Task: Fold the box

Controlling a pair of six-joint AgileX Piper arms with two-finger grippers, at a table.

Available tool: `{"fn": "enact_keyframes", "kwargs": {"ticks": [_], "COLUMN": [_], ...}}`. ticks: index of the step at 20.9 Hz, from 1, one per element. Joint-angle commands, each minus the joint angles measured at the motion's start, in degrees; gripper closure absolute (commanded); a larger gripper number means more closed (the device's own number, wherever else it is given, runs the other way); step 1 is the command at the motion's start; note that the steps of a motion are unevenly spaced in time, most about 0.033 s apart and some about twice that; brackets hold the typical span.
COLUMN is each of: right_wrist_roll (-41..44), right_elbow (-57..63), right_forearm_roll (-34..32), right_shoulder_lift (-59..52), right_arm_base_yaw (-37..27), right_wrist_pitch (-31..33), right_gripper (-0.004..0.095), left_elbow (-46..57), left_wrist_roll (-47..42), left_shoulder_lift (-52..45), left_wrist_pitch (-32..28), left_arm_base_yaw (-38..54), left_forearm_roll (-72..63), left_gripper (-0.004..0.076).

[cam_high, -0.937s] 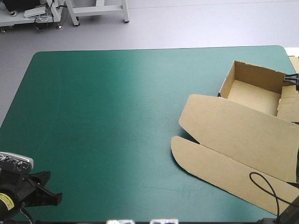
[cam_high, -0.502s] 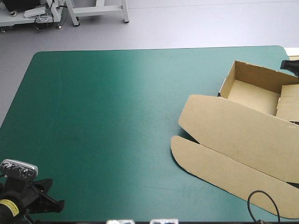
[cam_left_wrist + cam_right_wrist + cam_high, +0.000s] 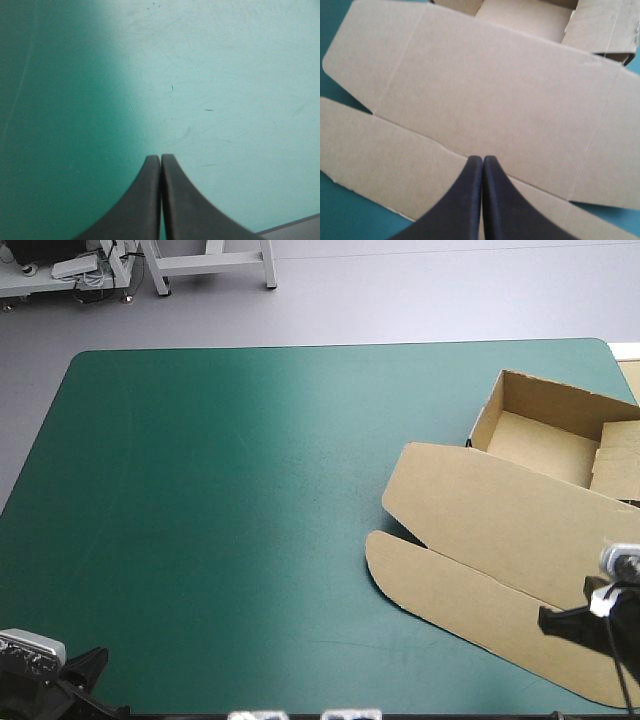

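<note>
The brown box (image 3: 510,530) lies at the table's right side as an open tray with raised walls at the far right and its lid spread flat toward the near edge. In the right wrist view the lid (image 3: 485,95) fills the picture, the tray beyond it. My right gripper (image 3: 482,160) is shut, hovering over the lid's near flap; in the high view the right gripper (image 3: 548,620) sits at the near right corner. At the table's near left corner my left gripper (image 3: 160,159) is shut over bare teal-green cover, holding nothing; in the high view the left gripper (image 3: 95,660) barely shows.
A strip of more brown board (image 3: 630,365) shows past the table's far right edge. The teal-green cover (image 3: 220,500) spreads wide to the left of the box. A grey edge of the table (image 3: 295,230) shows beside the left gripper.
The right gripper has left the tray's far right wall and come back to the near right corner, over the lid. The left arm has drawn further back toward the near edge.
</note>
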Motion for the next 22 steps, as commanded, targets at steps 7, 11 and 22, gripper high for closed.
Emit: {"fn": "enact_keyframes", "kwargs": {"ticks": [7,11,22], "right_wrist_roll": [-2.99,-2.60,-2.60], "right_elbow": [19.86,20.60,20.60], "right_forearm_roll": [3.35,3.45,3.45], "right_shoulder_lift": [-9.74,-9.74,-9.74], "right_arm_base_yaw": [2.99,2.99,2.99], "right_wrist_pitch": [-6.25,-8.62,-8.64], "right_gripper": [0.0921,0.0921,0.0921], "left_elbow": [2.26,2.26,2.26], "left_wrist_roll": [3.96,3.97,4.73], "left_shoulder_lift": [-0.36,-0.36,-0.36], "left_wrist_pitch": [-0.11,-0.16,-0.14], "left_arm_base_yaw": [-0.22,-0.22,-0.22], "left_forearm_roll": [-2.17,-1.95,-1.95], "left_gripper": [0.0733,0.0733,0.0733]}}
